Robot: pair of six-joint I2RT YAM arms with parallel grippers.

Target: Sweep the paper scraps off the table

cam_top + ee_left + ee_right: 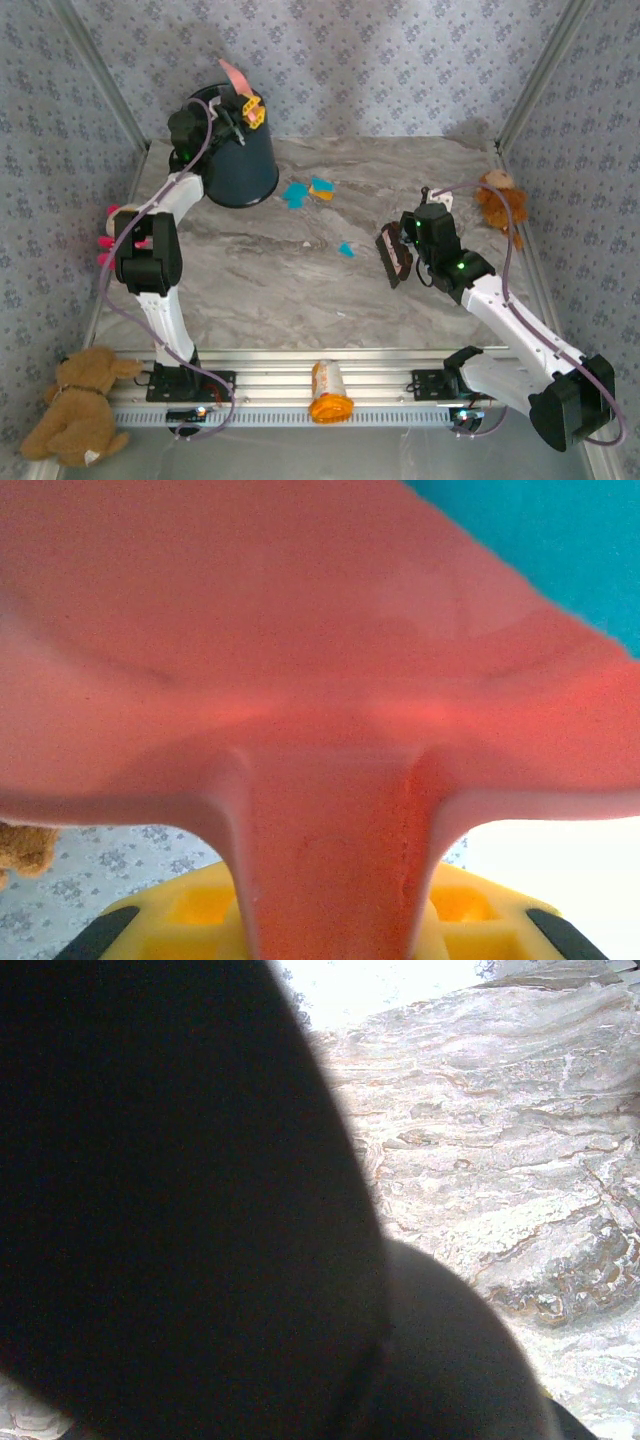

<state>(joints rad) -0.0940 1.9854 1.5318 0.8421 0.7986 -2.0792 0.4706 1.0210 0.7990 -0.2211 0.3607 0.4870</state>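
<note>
A few paper scraps lie on the marble table (pixel 300 300): a turquoise one (pixel 296 194) touching an orange-yellow and turquoise one (pixel 321 187), and a small turquoise one (pixel 345 249) nearer the middle. My left gripper (pixel 246 110) is raised over the dark bin (pixel 240 165), shut on the handle of the pink dustpan (pixel 238 76). In the left wrist view the dustpan (pixel 300 630) is very close and its handle runs down between my yellow fingers (pixel 200 910). My right gripper (pixel 410 243) is shut on a dark brush (pixel 393 257), just right of the small scrap. In the right wrist view a dark shape hides the jaws.
An orange bottle (pixel 330 392) lies on the front rail. A brown teddy bear (pixel 78 405) sits at the front left, a pink and white toy (pixel 110 232) at the left edge, and a small brown plush (pixel 502 200) at the back right. Bare marble (pixel 500 1160) lies beside the brush.
</note>
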